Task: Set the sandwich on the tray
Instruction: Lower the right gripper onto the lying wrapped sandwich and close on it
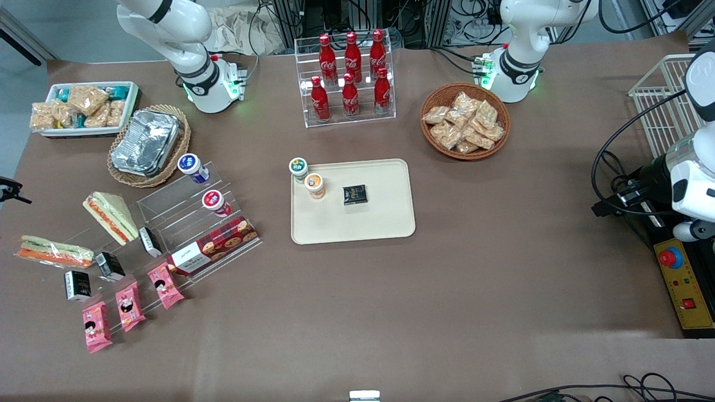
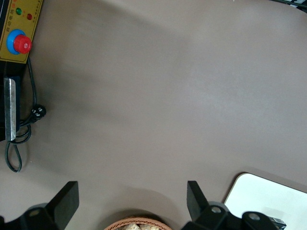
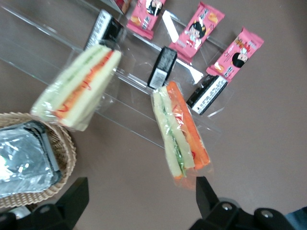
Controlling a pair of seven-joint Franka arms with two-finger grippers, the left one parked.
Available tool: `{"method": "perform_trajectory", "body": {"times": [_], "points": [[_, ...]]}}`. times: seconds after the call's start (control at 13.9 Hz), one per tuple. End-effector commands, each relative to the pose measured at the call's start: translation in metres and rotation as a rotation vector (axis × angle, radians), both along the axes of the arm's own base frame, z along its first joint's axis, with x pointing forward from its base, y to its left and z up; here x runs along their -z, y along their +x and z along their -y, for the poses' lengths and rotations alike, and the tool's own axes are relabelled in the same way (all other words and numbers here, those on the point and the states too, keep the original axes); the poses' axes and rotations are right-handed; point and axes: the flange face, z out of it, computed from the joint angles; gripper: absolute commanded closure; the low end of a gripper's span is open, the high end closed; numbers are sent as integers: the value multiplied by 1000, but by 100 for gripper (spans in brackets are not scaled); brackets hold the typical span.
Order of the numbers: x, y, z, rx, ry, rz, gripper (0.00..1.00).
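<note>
Right wrist view showed the end effector (image 3: 139, 203) spread wide, empty, above the sandwich (image 3: 180, 132); soft, light, slippery-wrapped, probably best pinched gently across its bread faces.

A robotics lab: cable bundles (image 1: 475, 22), an emergency-stop box (image 1: 684, 290), and shop snacks staged on a brown-covered table (image 1: 503, 268).

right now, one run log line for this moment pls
phase: approach | gripper: open, above table near sandwich, nothing held | sandwich: on acrylic shelf, not grasped | tray: holds two cups, one dark packet, no sandwich
</note>
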Motion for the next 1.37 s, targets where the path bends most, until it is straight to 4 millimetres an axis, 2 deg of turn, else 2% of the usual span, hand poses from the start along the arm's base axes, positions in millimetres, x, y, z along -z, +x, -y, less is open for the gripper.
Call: {"method": "perform_trajectory", "body": {"times": [0.0, 0.5, 0.94, 1.3], "points": [[22, 8, 21, -25, -10, 1, 1], [54, 25, 26, -97, -36, 27, 1], [79, 42, 20, -217, -54, 55, 1], [119, 45, 22, -192, 2, 21, 2]]}}
